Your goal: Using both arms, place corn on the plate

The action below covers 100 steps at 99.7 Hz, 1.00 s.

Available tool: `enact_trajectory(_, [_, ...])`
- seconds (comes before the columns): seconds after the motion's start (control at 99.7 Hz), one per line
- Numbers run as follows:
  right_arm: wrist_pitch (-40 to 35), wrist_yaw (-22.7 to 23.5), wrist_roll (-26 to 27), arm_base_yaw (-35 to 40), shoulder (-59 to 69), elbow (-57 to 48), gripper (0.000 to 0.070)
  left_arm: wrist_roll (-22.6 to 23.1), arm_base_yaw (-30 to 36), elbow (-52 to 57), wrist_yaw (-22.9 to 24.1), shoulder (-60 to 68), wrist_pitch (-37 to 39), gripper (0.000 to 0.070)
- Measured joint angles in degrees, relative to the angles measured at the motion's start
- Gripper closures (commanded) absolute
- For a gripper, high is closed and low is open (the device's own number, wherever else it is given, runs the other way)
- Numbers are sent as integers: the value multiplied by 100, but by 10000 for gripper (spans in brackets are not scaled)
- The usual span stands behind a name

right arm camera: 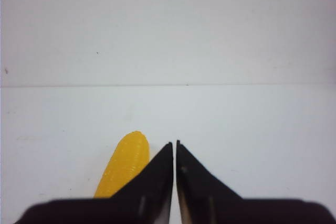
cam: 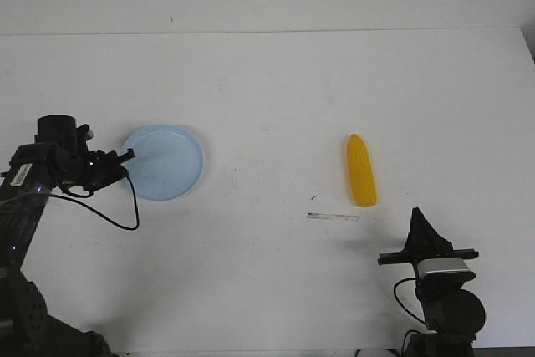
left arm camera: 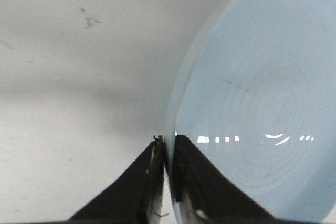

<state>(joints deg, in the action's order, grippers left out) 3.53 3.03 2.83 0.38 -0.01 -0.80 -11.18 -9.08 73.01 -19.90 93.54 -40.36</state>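
corn (cam: 361, 171) lengthwise, tip away

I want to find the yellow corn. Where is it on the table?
In the front view the corn lies on the table's right side, far right of the blue plate, just ahead of the right gripper, untouched.

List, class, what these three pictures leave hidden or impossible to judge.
1. Left wrist view: far side of the plate, cut off by the frame edge.
2. Right wrist view: near end of the corn, hidden behind the right pincer.
3. Front view: left pincer tips, too small to judge.
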Motion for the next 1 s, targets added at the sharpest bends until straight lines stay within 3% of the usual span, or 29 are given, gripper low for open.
enact_trajectory(0.17, [-2,0,0,0,0,0,691,-68,640,0,-400,2,22,699])
enact_trajectory(0.602, [-2,0,0,0,0,0,691,-516,2374,0,-433,103,763,699])
enact_trajectory(1.003, [-2,0,0,0,0,0,691,-789,3040,-31,-428,841,798,695])
